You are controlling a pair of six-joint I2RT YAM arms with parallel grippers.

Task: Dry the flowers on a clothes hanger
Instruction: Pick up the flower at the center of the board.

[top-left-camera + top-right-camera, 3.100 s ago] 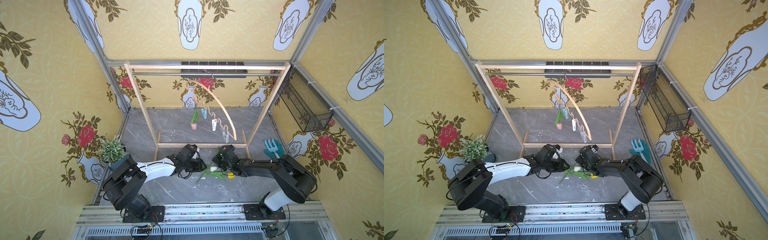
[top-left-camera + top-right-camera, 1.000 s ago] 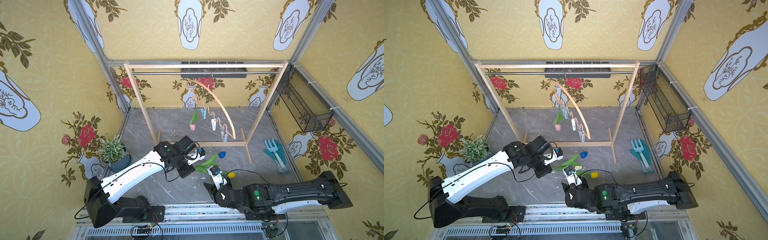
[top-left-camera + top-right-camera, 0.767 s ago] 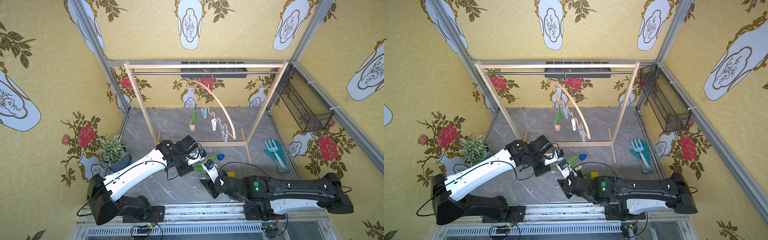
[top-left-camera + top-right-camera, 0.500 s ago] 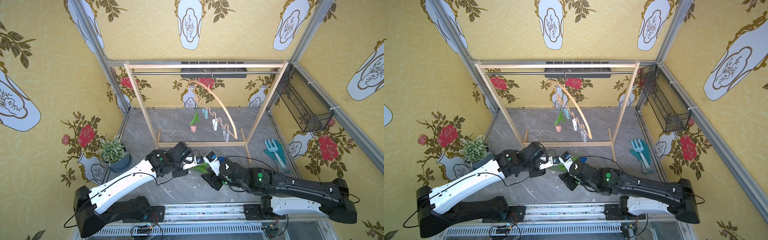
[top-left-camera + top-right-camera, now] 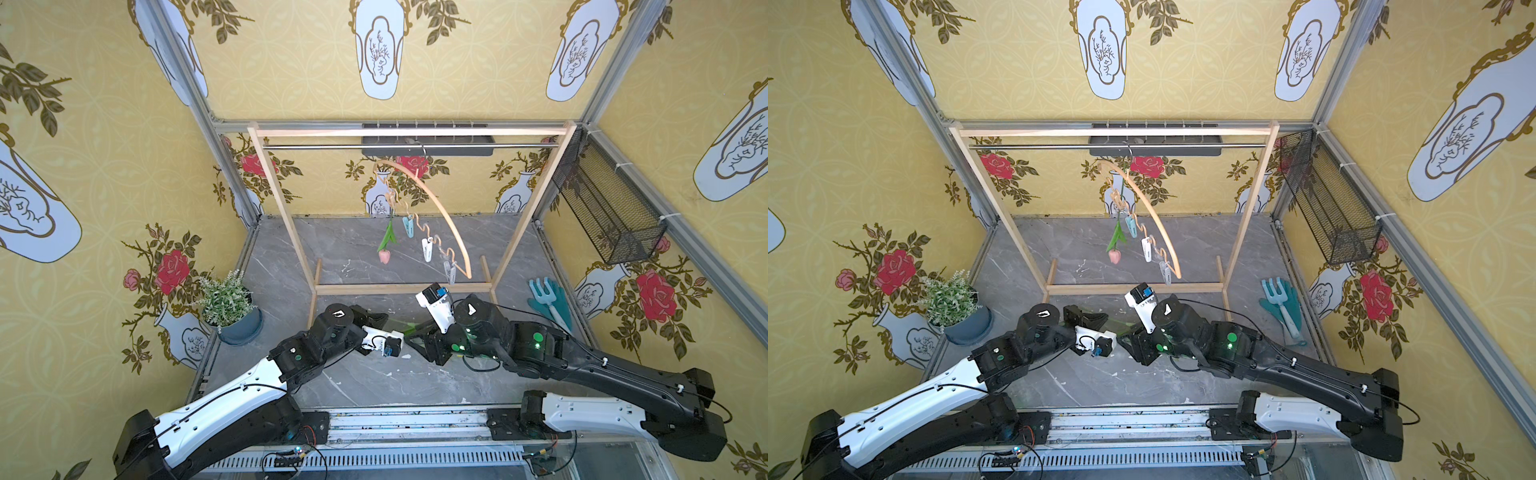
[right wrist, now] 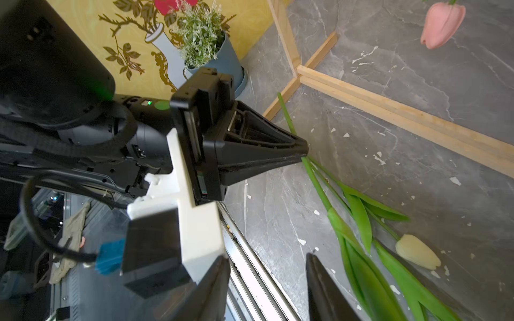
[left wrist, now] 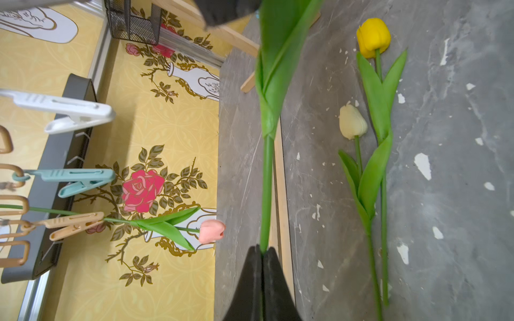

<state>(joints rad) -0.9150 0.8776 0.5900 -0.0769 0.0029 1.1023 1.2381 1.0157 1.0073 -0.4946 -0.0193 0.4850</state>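
Observation:
My left gripper [image 7: 262, 251] is shut on the green stem [image 7: 266, 194] of one of the flowers, and its head is hidden. In both top views this gripper [image 5: 386, 321] [image 5: 1105, 320] points at my right gripper [image 5: 419, 343] [image 5: 1129, 345] across a small gap. The right gripper [image 6: 267, 275] is open and holds nothing. The yellow tulip [image 7: 372, 36] and the cream tulip [image 7: 351, 122] [image 6: 417, 251] lie on the floor. The clothes hanger [image 5: 436, 208] [image 5: 1150, 212] hangs from the rack's rail. Its tan peg [image 7: 72, 223] holds the pink tulip [image 5: 384, 256] [image 7: 212, 231] head down. The teal peg [image 7: 75, 180] and the white peg [image 7: 64, 111] hold nothing.
The wooden rack [image 5: 286, 216] stands across the back of the floor. A potted plant [image 5: 228, 299] sits at the left wall. A teal hand rake on gloves [image 5: 548, 301] lies at the right. A black wire basket [image 5: 611, 212] hangs on the right wall.
My left gripper has lifted its tulip off the floor. The right arm has turned its wrist, and its open gripper now faces the left one.

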